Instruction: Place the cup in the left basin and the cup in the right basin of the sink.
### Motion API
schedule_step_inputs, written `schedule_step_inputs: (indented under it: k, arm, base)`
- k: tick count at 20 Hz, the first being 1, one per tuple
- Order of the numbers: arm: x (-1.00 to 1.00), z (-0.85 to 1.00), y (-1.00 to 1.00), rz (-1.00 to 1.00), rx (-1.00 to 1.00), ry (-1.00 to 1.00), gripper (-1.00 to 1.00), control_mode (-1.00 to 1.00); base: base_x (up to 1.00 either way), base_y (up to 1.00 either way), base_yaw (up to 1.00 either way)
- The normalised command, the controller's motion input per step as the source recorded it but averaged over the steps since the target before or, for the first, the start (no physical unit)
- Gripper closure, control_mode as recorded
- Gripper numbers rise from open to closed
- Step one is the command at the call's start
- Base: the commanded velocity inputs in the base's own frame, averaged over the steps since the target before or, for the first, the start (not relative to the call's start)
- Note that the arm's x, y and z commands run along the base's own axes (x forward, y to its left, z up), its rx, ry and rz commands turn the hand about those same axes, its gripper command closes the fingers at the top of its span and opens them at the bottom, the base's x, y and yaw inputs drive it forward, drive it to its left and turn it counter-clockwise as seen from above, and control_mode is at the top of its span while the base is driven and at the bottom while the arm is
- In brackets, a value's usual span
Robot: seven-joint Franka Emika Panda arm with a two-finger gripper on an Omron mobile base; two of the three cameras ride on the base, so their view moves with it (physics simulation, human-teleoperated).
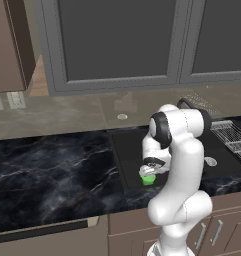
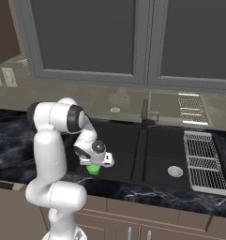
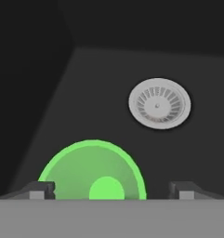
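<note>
We find the green cup (image 3: 91, 169) low in the hand view, looking straight down into its open mouth, with a brighter green disc at its bottom; its near rim is cut off at the lower edge, so we cannot make out its full outline. It sits between the two dark fingertips (image 3: 39, 189), which stand wide apart, one at each side, with a clear gap showing between the right tip and the cup's rim; at the left tip we cannot tell whether it touches the rim. So the gripper (image 3: 112, 189) is spread wide and we see it clamping nothing. In the left base view the cup (image 1: 149, 179) shows only as a small green patch under the hand, most of it hidden by the gripper (image 1: 148, 173) and the white arm; in the right base view the cup (image 2: 93, 169) again peeks out just below the gripper (image 2: 94, 164). It lies within the left basin (image 2: 119, 140) of the sink (image 2: 142, 173), near its front wall, and whether it rests on the floor we cannot say. A round silver drain (image 3: 159, 103) lies on the dark floor beyond the cup, apart from it. Past the central divider the right basin (image 2: 163, 150) shows its own drain (image 2: 175, 171), and a wire rack (image 2: 202, 161) borders it on the far side.
</note>
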Motion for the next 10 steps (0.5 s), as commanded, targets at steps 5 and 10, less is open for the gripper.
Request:
schedule_step_inputs:
  k: [5,10]
  arm:
    - [0.01,0.29,0.00,0.00,-0.01,0.06,-1.00,-1.00]
    - [0.00,0.84,0.00,0.00,-0.01,0.10,-1.00,-1.00]
  base:
    - [0.00,0.00,0.00]
    - [0.00,0.00,0.00]
